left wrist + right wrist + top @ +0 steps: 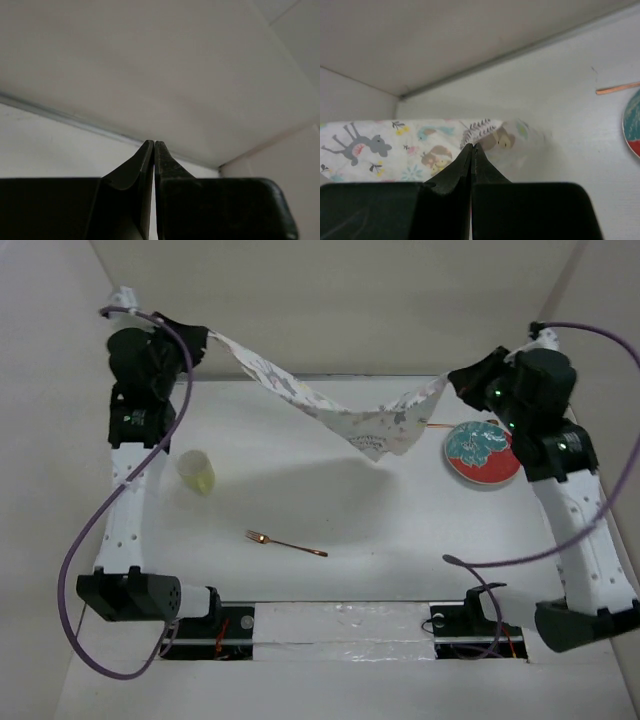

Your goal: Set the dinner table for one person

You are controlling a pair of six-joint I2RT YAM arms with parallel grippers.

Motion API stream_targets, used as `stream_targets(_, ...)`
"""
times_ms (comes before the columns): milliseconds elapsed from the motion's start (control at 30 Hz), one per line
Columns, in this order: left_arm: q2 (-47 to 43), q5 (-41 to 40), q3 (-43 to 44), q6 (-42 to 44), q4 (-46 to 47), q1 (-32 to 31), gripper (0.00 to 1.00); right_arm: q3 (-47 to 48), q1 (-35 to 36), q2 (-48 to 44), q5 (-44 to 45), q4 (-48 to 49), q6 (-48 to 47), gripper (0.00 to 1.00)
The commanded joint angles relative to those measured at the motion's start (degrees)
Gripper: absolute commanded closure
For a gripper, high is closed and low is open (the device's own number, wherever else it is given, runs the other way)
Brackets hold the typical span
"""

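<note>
A white placemat (330, 410) printed with woodland animals hangs stretched and sagging in the air over the far part of the dinner table (380, 540). At the far left, my left gripper (205, 340) is shut on one corner of it. In the left wrist view the left gripper (154, 142) has its jaws pressed together and the cloth is hidden. My right gripper (452, 380) pinches the opposite corner at the far right. The right wrist view shows the right gripper (471, 146) shut on the placemat's (410, 150) edge.
A red and teal plate (482, 452) lies at the far right, also in the right wrist view (632, 125), with a thin copper utensil (437, 426) beside it. A pale yellow cup (197, 472) stands at the left. A copper fork (287, 543) lies near the middle. White walls border the table.
</note>
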Motion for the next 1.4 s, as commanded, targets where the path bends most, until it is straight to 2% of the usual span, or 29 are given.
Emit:
stream_targets(0, -4.8, 9.4, 2.8, -13.3, 5.5, 7.1, 1.0, 5.1, -2.4, -7.3, -0.7, -1.2, 5.0, 1.0)
stream_targets(33, -4.9, 10.1, 3.3, -15.8, 5.4, 11.1, 1.0, 7.0, -3.9, -8.7, -2.5, -2.5, 6.7, 1.0)
stream_targets(100, -4.2, 9.5, 3.3, -16.6, 5.0, 11.7, 1.0, 7.3, -5.7, -8.9, -2.8, -2.6, 7.1, 1.0)
stream_targets(267, -1.3, 8.9, 1.6, -16.0, 0.8, 11.7, 1.0, 7.8, -10.4, -5.8, -13.0, -4.1, 8.8, 1.0)
stream_targets(400, -4.4, 6.9, -4.7, -14.2, 1.4, 11.7, 1.0, 8.0, -10.4, -7.9, -10.4, -3.5, 8.1, 1.0)
stream_targets(533, -2.7, 5.9, -3.9, -12.3, 0.7, 11.7, 1.0, 8.4, -10.4, -1.9, -11.0, -1.0, 7.6, 1.0)
stream_targets(633, 0.9, 1.5, -0.6, -9.5, 0.3, 8.8, 1.0, 9.9, -10.4, 3.8, -9.5, 2.9, 7.4, 1.0)
stream_targets(733, 8.3, 4.2, 6.3, -10.1, -0.8, 8.8, 1.0, 17.4, -10.4, 13.3, -10.3, 5.1, 7.5, 1.0)
stream_targets(767, 12.2, 5.8, 11.3, -11.1, -2.0, 8.8, 1.0, 24.6, -10.4, 18.2, -10.4, 4.9, 7.9, 1.0)
stream_targets(800, 13.9, 5.8, 13.7, -11.6, -2.4, 8.8, 1.0, 24.7, -10.4, 20.9, -10.4, 3.6, 8.0, 1.0)
stream_targets(833, 14.9, 7.1, 16.1, -12.3, -2.4, 8.8, 1.0, 33.9, -10.4, 23.4, -10.4, 2.1, 8.0, 1.0)
stream_targets(933, 16.5, 9.4, 22.3, -14.4, 0.4, 9.7, 1.0, 47.9, -10.9, 29.8, -12.9, 1.1, 8.9, 1.0)
stream_targets(1033, 16.2, 12.7, 23.0, -16.4, 2.1, 12.3, 1.0, 50.9, -12.1, 30.9, -15.6, 1.6, 9.8, 1.0)
stream_targets(1100, 13.9, 13.1, 17.4, -16.0, 3.6, 12.3, 1.0, 42.5, -12.6, 28.6, -17.2, 3.8, 8.9, 1.0)
stream_targets(1133, 12.8, 13.1, 14.2, -14.4, 4.2, 12.3, 1.0, 37.2, -13.2, 24.3, -17.5, 5.4, 8.6, 1.0)
stream_targets(1167, 9.7, 13.1, 10.6, -13.7, 5.7, 12.3, 1.0, 24.7, -13.2, 22.1, -18.3, 9.4, 8.1, 1.0)
stream_targets(1200, 8.1, 12.9, 2.4, -13.2, 6.3, 12.3, 1.0, 18.2, -13.2, 19.8, -18.8, 11.7, 8.2, 1.0)
stream_targets(1267, 4.0, 13.1, -6.3, -11.4, 9.7, 12.3, 1.0, 6.5, -13.8, 14.2, -20.4, 16.5, 8.1, 1.0)
stream_targets(1300, 3.1, 13.5, -14.1, -10.9, 10.7, 12.3, 1.0, -3.4, -14.3, 12.9, -21.0, 17.4, 8.1, 1.0)
stream_targets(1367, 1.3, 14.9, -21.1, -9.5, 12.4, 12.9, 1.0, -11.8, -14.3, 10.8, -21.7, 20.2, 8.0, 1.0)
